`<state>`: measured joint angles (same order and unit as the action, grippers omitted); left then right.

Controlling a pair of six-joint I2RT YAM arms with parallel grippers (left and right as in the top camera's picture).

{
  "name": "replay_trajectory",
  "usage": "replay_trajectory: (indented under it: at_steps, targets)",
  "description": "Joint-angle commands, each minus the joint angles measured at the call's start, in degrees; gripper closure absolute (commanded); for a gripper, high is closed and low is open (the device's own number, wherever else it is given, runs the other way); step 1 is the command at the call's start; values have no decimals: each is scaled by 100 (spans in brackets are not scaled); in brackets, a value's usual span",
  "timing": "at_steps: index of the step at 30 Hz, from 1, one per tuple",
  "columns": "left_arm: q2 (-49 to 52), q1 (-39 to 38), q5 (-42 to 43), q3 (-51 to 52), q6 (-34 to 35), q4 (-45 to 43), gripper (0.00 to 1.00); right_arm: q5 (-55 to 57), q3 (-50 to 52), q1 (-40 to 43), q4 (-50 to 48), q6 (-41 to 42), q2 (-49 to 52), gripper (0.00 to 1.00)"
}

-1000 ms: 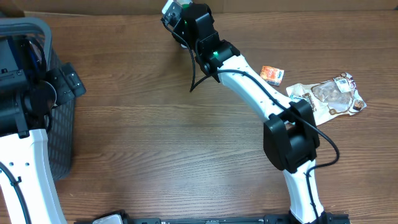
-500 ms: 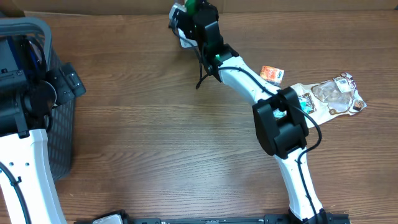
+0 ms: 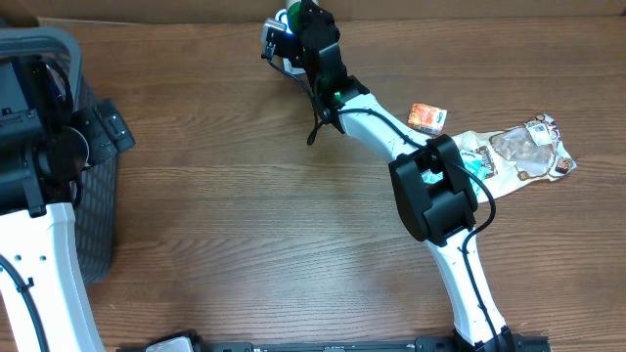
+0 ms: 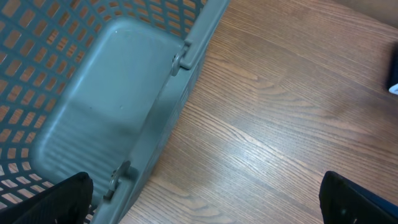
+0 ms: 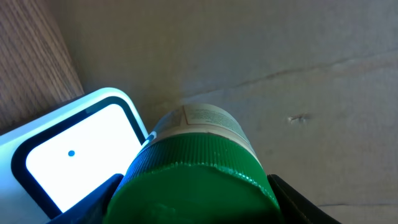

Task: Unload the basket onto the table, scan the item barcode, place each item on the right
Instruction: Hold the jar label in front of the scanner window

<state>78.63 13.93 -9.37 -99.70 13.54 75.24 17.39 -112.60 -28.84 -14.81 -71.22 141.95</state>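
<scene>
My right gripper is shut on the item, a jar with a green ribbed cap and a pale label, which fills the space between the jaws. Just left of the jar is the white barcode scanner, with a dark border and a small blue dot. From overhead, my right gripper is at the table's back edge beside the scanner, and only a bit of the green cap shows. My left gripper hangs open over bare wood next to the basket.
A grey mesh basket stands at the far left, its rim right under my left wrist. An orange packet and a clear snack bag lie at the right. A cardboard wall lines the table's back edge.
My right gripper has carried the jar a little farther back and right, up to the scanner, and its elbow has swung left. The left arm has not moved.
</scene>
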Motion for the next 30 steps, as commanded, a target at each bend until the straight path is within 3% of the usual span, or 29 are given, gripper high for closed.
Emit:
replay_trajectory:
  at_steps: [1, 13, 18, 25, 30]
  targets:
    - [-26, 26, 22, -63, 61, -11, 0, 55, -179, 42, -92, -87, -76, 59]
    - [-26, 26, 22, -63, 61, -11, 1, 59, -179, 20, 44, 931, -299, 61]
    - [-26, 26, 22, -63, 61, -11, 0, 59, -179, 9, 579, 1532, -776, 61]
    - [-26, 26, 22, -63, 61, -11, 1, -210, -179, -116, 2601, 3165, -1867, 60]
    - [-26, 26, 22, -63, 59, -11, 0, -1784, -179, -92, 4889, 4946, -2804, 58]
